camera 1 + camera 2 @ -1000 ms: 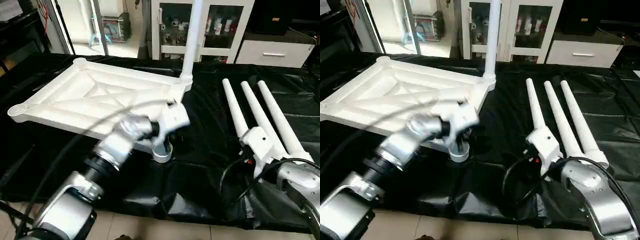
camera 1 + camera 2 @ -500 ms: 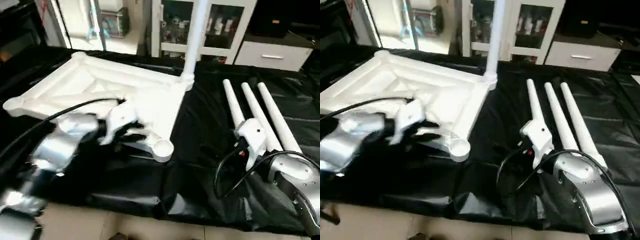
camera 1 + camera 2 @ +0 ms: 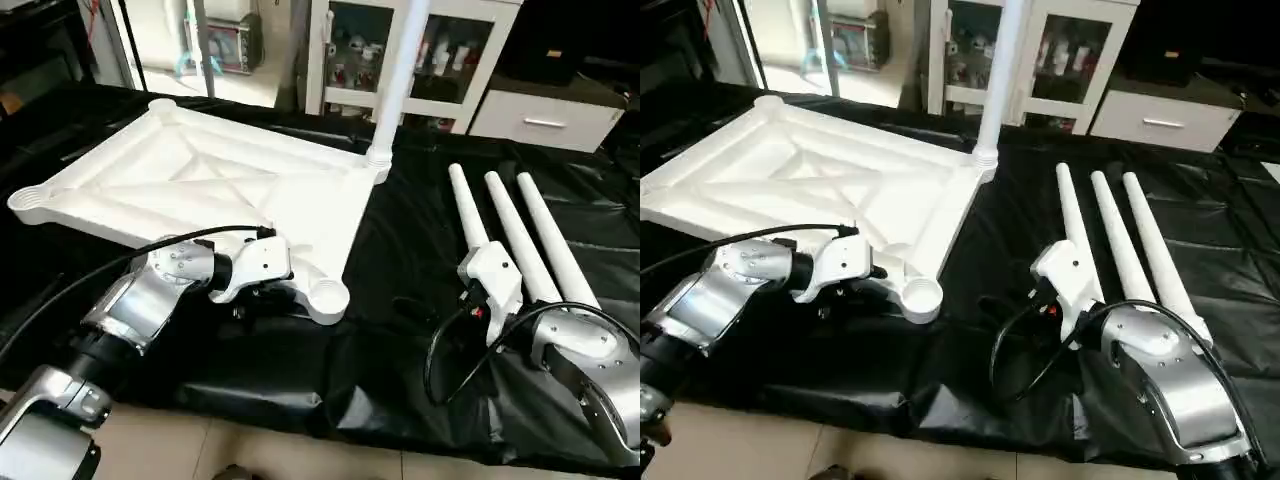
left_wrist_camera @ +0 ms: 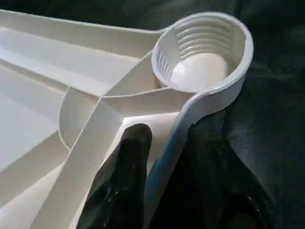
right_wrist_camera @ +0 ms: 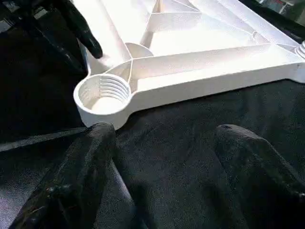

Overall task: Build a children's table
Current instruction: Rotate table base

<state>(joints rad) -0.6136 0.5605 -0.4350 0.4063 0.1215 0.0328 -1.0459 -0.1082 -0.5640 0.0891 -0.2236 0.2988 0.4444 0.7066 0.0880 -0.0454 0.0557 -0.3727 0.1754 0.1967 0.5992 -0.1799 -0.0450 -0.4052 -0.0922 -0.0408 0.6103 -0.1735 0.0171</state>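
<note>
Left gripper (image 4: 157,191) pinches top (image 3: 200,180) rim by near socket (image 4: 202,52); top lies ribs-up, one leg (image 3: 395,75) vertical in far socket. Right gripper (image 5: 162,143) spread, empty, three legs (image 3: 520,235) beside it, tips pointing away.

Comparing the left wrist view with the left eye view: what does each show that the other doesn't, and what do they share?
Left wrist alone: the threads inside the near corner socket, and the left gripper's fingers straddling the tabletop's rim, one inside, one outside. Left eye alone: the upright leg screwed into the far corner, three loose legs on the black sheet, and the right gripper beside them. Both: the tabletop lying ribs-up.
</note>
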